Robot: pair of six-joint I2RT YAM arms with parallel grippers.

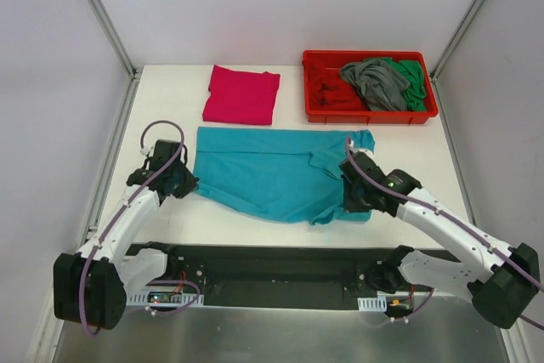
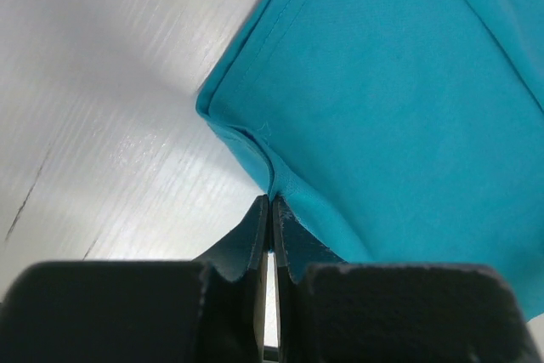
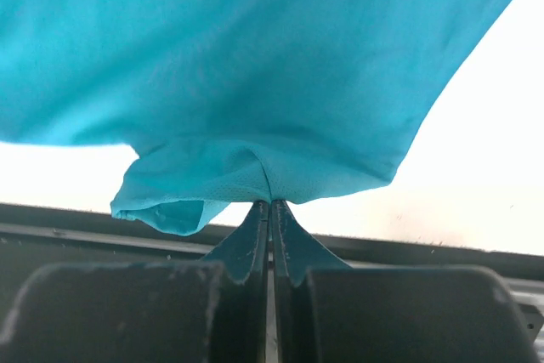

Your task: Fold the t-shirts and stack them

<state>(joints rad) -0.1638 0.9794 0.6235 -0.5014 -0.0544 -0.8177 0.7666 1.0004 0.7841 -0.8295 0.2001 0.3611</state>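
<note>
The teal shirt (image 1: 272, 172) is pinched for a fold.
The left gripper (image 2: 270, 207) has its jaws closed on the shirt's edge; the right gripper (image 3: 270, 207) pinches a bunched corner, so the cloth between both jaws can probably fold evenly.

Top view overhead from near edge, looking down; wrist views close, low; all share teal t-shirt (image 1: 255, 172).
</note>
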